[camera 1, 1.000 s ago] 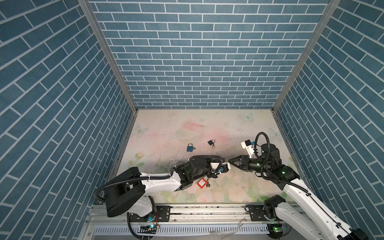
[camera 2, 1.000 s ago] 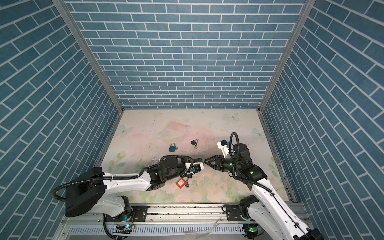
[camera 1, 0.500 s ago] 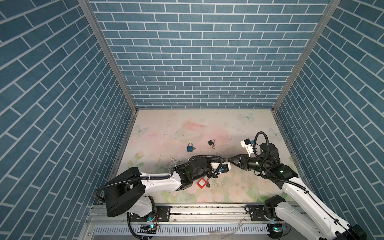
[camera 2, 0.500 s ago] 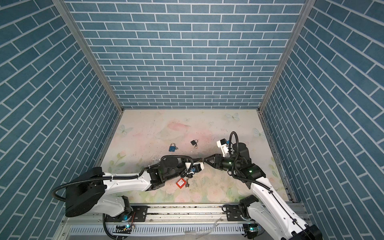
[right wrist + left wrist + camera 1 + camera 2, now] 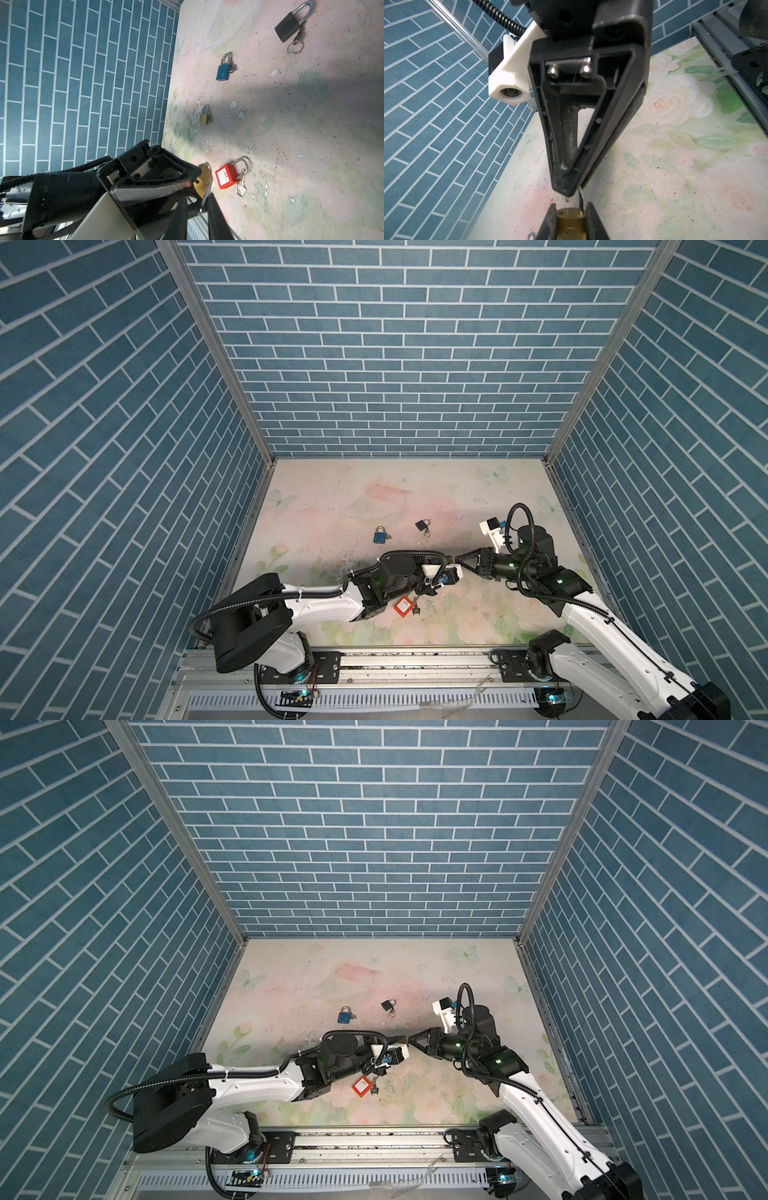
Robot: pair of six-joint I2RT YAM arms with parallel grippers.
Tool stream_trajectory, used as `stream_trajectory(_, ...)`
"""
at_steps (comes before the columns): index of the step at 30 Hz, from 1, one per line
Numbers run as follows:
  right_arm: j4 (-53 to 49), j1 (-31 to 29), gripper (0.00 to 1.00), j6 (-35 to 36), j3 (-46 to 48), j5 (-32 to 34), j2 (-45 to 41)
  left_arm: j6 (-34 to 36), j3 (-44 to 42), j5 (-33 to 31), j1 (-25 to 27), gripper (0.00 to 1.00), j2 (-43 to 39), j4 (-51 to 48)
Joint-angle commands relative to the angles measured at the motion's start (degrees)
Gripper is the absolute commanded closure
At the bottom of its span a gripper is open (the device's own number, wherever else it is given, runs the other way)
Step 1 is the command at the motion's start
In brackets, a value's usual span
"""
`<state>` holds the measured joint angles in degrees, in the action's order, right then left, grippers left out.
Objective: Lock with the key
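- The two arms meet nose to nose over the front middle of the flowered table, as both top views show.
- The left gripper is clamped hard on the held brass padlock. Its fingers squeeze the body from either side, and the lock is up off the table.
- From the right wrist view, the left gripper has the held brass padlock jutting just past its tips.
- The shackle is sprung. One leg sits in the body, and the other hole on top is bare.
- The shackle rises straight to the tip of the right gripper.
- The right gripper has its jaws narrow about the shackle. The metal lies against one finger, but I cannot tell whether both pads bite.
- A wire ring peeks in just beside a left finger. Too little of it shows to call it the key.
- The red padlock lies flat near the left gripper, with a silver key touching its shackle end.
- Farther back lie the blue padlock and the black padlock, apart from each other, each with a ring beside it.
- A loose brass padlock lies flat on its own, seen only from the right wrist view.
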<state>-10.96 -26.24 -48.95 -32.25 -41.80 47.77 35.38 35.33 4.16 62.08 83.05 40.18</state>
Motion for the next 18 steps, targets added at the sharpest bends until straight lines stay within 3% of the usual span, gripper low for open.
stream_trajectory(1,-0.4,-0.4,0.87,2.0,-0.9,2.0,0.2,0.5,1.3,0.7,0.2,1.00,0.5,1.5)
stream_trajectory(8,-1.0,-1.2,1.00,4.5,-1.8,3.5,1.0,0.5,2.0,0.9,0.2,1.00,1.0,1.1)
stream_trajectory(18,-1.7,-2.6,1.00,10.9,-3.2,3.2,2.0,0.7,2.2,1.0,0.3,1.00,1.2,0.8)
